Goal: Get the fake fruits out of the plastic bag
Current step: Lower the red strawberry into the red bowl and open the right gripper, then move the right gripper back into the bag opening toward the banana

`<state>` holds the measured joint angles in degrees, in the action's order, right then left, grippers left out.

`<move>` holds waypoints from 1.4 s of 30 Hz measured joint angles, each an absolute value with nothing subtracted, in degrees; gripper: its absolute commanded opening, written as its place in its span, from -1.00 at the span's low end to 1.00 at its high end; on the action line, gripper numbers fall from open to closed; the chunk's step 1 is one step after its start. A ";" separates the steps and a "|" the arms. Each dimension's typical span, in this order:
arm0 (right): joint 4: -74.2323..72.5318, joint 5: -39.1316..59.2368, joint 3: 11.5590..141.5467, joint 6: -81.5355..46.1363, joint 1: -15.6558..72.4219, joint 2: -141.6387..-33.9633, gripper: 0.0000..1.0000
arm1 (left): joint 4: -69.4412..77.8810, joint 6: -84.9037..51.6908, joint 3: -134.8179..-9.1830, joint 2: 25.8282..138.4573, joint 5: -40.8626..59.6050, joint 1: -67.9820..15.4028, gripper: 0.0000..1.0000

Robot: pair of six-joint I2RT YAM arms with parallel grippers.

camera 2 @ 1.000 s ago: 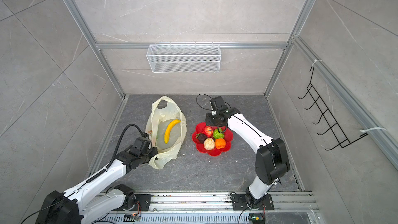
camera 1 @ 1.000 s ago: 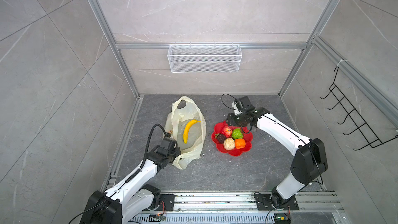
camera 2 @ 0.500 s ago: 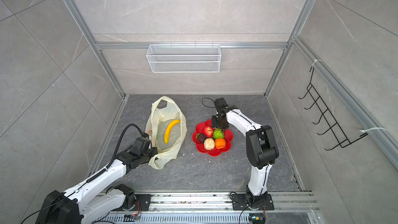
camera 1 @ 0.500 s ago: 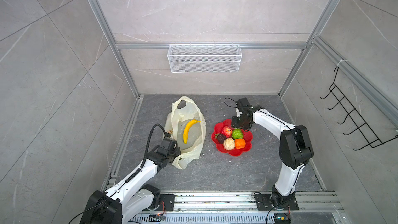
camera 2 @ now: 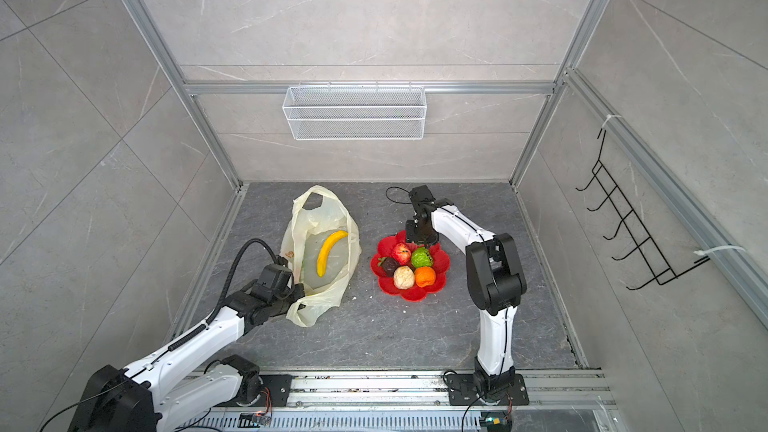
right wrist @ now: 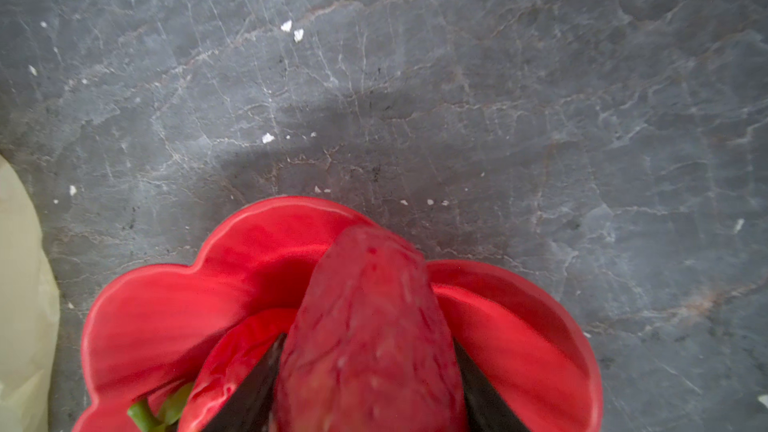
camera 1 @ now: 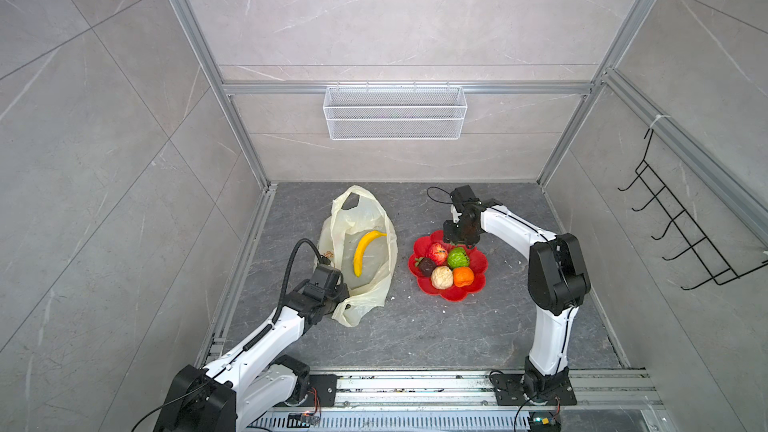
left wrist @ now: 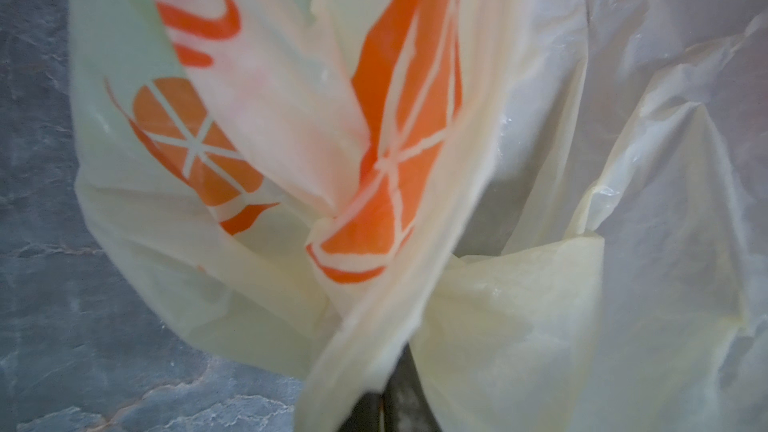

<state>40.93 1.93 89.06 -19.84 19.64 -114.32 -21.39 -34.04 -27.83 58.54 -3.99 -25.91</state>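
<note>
**Holding bag film and a red fruit, banana inside the bag**

Clenching the left pincer on thin film at the seven o'clock corner of the plastic bag, with folds of orange-red print bunched close in the left wrist view. Spreading that bag flat on the dark desk, at nine o'clock from the red plate and just apart from it. Showing a yellow banana inside the bag in both top views, slanted from one o'clock down to seven. Grasping a red fruit in the right pincer, dark fingers against both its sides, over the plate's twelve o'clock rim. Crowding the plate, touching one another: red apple, green bumpy fruit, dark fruit, beige round fruit, orange.
</note>
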 measured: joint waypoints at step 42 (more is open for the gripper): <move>39.79 -11.86 88.97 -24.05 46.81 -97.41 0.35 | -27.09 -41.65 -24.84 44.27 -13.41 -26.81 -1.00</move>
